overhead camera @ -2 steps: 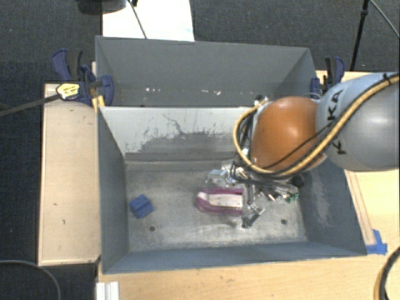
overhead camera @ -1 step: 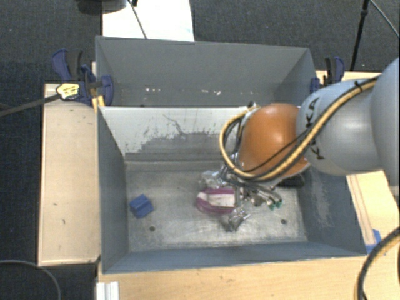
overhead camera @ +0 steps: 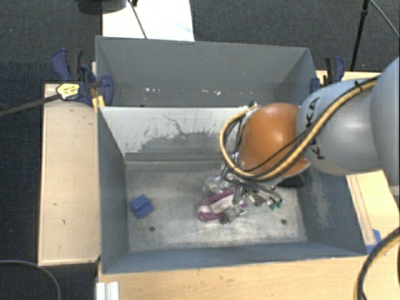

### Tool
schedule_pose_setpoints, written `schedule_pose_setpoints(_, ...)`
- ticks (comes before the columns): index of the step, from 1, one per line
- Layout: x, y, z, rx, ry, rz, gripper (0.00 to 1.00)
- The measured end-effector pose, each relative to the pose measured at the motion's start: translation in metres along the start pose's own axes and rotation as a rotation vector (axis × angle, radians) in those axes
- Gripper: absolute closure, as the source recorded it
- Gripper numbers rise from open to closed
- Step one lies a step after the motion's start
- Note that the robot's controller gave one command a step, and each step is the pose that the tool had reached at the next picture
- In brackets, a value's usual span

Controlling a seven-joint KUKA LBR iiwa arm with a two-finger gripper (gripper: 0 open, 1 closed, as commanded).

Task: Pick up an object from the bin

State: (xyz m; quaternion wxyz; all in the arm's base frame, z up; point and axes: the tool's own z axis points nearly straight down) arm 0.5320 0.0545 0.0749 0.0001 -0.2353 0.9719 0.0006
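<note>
Hanging at a purple object [overhead camera: 214,200] in the bin [overhead camera: 175,225], the tool [overhead camera: 236,200] hides its grip; arm [overhead camera: 350,130] lettered KUKA.

We see a thick arm [overhead camera: 359,136] with a smooth, rounded, silver-grey casing, glossy where the light catches it. Near its end we read lettering [overhead camera: 317,144], KUKA, running along the curve. Ahead of that sits a round orange cover [overhead camera: 270,137], dome-shaped and shiny. We see cables [overhead camera: 225,144], black and yellow, which run along the grey casing and loop about the cover's rim, bunched together like a collar. Below the cover we make out the gripper [overhead camera: 236,204], a cluster of small silvery metal parts with darker bits among them.
</note>
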Motion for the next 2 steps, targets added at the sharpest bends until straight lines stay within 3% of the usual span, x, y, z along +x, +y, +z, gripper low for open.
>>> schedule_pose_setpoints(1,-0.036,0.011,0.002,0.004,-0.002,-0.138,1.00)
schedule_pose_setpoints(2,-0.053,0.013,-0.161,0.005,-0.009,-0.177,1.00)
